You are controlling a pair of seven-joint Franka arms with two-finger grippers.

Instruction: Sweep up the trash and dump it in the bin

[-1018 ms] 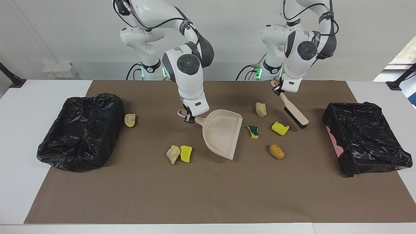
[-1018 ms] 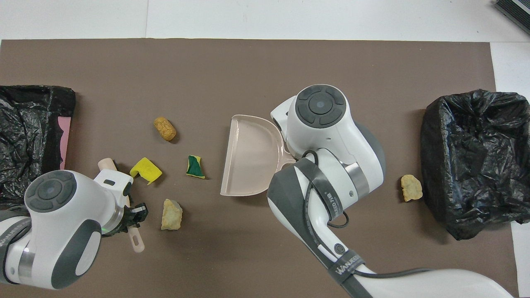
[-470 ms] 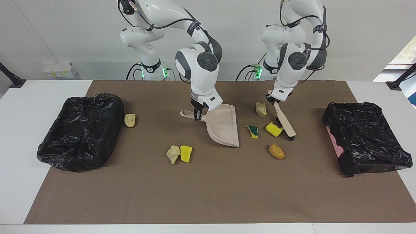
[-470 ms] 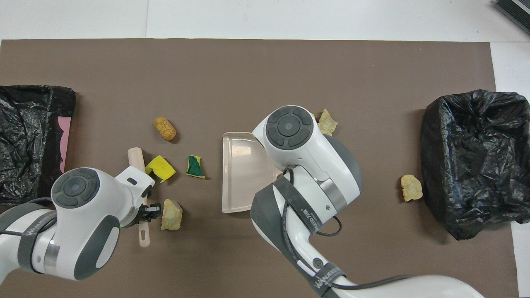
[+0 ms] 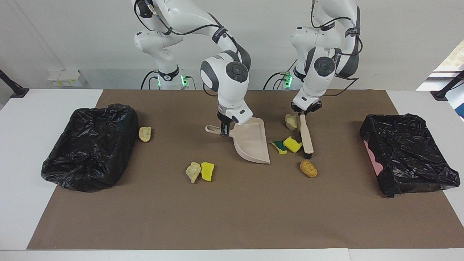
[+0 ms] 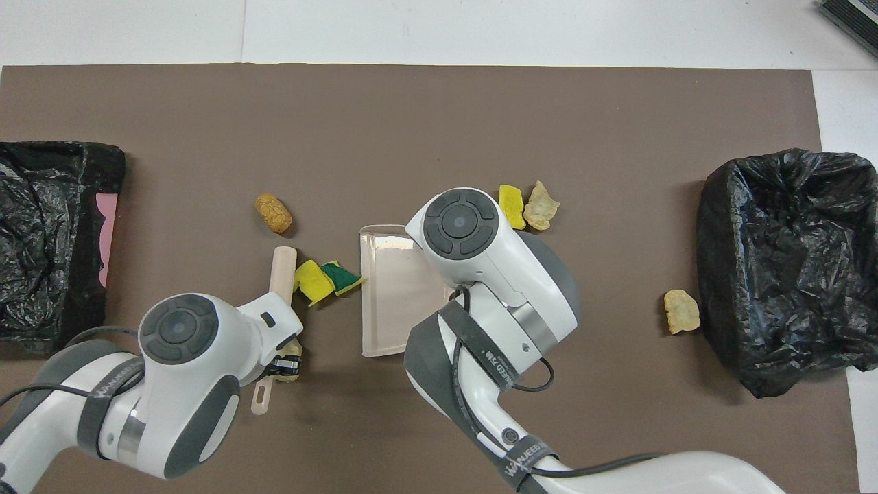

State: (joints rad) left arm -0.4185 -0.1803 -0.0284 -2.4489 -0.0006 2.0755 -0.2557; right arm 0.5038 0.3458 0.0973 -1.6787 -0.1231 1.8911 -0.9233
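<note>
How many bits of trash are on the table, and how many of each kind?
Sponge pieces: 3 (yellow, green-and-yellow, yellow)
Pale rocky lumps: 3 ()
Brown potato-like lump: 1
Total: 7

Facing camera set high across the table (image 5: pixel 21 152), looking toward both arm bases; overhead camera looks steeply down from robots' end; both share the brown mat (image 5: pixel 232 210) and two black-lined bins (image 6: pixel 782 267).
</note>
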